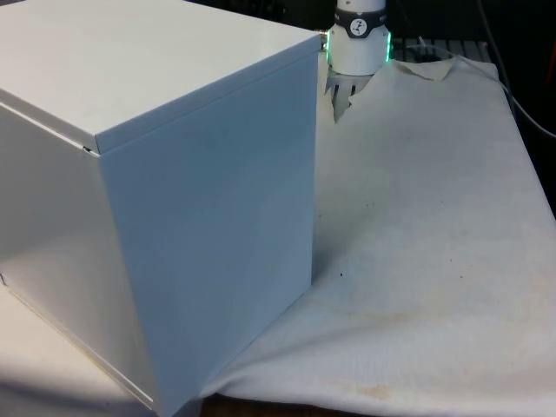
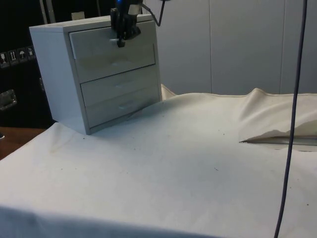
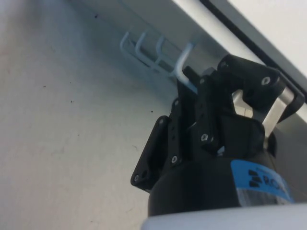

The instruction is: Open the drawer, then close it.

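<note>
Chest (image 2: 94, 74): four drawers; hand (image 2: 120, 40) at top handle (image 3: 184, 60).

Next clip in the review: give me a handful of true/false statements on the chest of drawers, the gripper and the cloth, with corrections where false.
1. The gripper is at the top drawer of the chest of drawers. True.
2. The chest has five drawers. False: the side view shows four, stacked one above another.
3. In the front view the chest turns a plain panel, with no drawers, to the camera. True.
4. The gripper is at the bottom drawer's handle. False: it is at the top drawer's handle; the bottom drawer is untouched.
5. The white cloth lies perfectly flat. False: it rises in a fold towards the side view's right.
</note>
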